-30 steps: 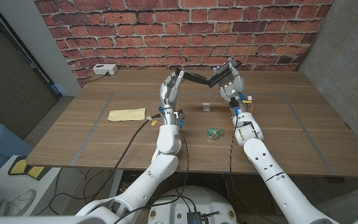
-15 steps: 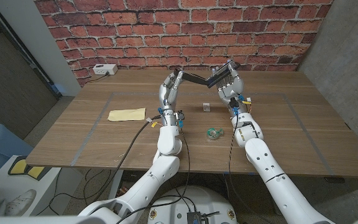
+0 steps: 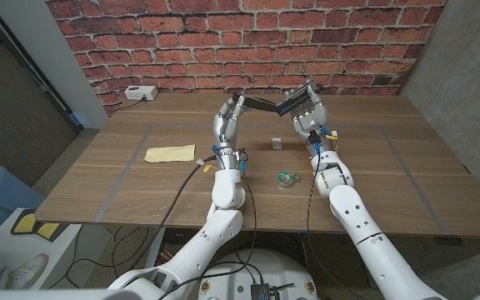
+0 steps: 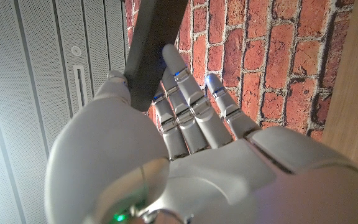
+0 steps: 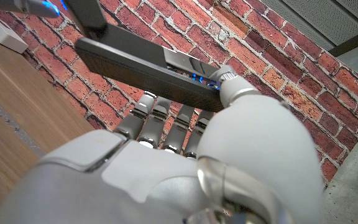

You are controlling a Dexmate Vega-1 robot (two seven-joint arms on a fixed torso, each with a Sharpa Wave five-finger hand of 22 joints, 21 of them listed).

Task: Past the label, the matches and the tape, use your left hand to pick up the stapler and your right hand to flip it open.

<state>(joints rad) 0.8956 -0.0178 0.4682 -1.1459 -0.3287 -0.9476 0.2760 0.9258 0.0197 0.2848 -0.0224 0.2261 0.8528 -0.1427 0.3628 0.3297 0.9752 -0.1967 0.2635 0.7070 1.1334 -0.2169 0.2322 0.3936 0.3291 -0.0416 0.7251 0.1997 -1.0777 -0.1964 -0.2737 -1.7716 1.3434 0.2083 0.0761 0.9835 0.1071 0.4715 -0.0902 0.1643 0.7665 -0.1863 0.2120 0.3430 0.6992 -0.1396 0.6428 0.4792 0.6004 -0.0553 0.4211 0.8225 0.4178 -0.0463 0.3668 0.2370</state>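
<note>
- Left robot hand (image 3: 228,115) grips one stapler (image 3: 267,104) arm; right robot hand (image 3: 308,112) holds the other.
- Stapler spread open, long axis left-right above the bench (image 3: 373,179).
- Hinge hard to make out.

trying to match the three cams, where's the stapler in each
Head view: stapler held up between both hands, over the table's far middle.
Left wrist view: dark bar above the left hand.
Right wrist view: opened dark bar across the fingers.
Shared landmark: brick wall.

The stapler (image 4: 151,50) runs off the picture's edge in the left wrist view. The small box (image 3: 277,142) is too tiny to read.
</note>
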